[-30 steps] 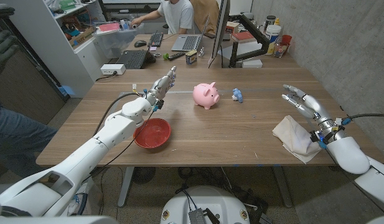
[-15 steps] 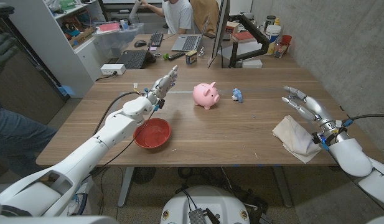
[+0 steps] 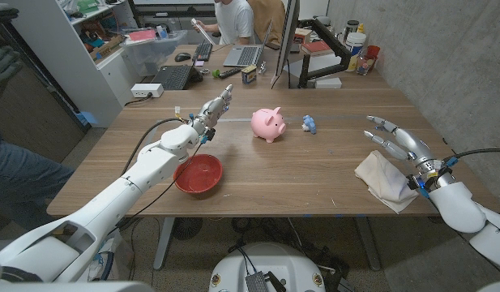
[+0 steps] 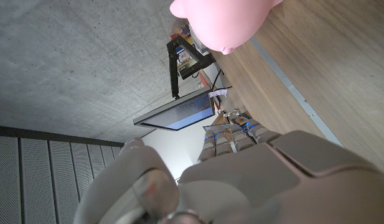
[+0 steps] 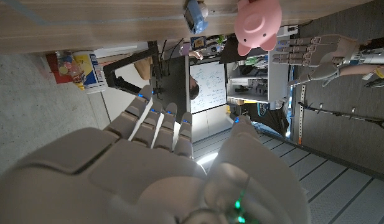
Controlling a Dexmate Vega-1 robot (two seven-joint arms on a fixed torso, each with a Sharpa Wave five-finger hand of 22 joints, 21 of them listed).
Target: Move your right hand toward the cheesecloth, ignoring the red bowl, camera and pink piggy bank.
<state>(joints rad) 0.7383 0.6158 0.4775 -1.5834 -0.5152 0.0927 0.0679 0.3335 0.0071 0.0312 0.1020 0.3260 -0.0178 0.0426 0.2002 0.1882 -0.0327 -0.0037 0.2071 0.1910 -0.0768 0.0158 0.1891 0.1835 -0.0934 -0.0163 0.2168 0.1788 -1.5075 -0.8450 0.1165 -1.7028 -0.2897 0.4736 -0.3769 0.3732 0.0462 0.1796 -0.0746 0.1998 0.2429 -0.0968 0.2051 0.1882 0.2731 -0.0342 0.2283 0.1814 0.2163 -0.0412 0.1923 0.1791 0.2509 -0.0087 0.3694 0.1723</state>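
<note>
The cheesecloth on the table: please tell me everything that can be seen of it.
The cheesecloth is an off-white, soft-looking cloth, crumpled into a loose, roughly triangular heap with visible folds. It lies on the wooden table near its front right corner, one corner reaching close to the table's front edge. The right hand, open with fingers spread, is just behind it; they do not touch. Nothing is on or against it.

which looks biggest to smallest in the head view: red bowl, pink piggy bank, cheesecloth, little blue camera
1. Cheesecloth, widest spread, though it lies flat and nearer the camera.
2. Red bowl, close behind the cheesecloth; their ranking is unsure.
3. Pink piggy bank, clearly smaller, but farther back.
4. Blue camera, smallest by far.
</note>
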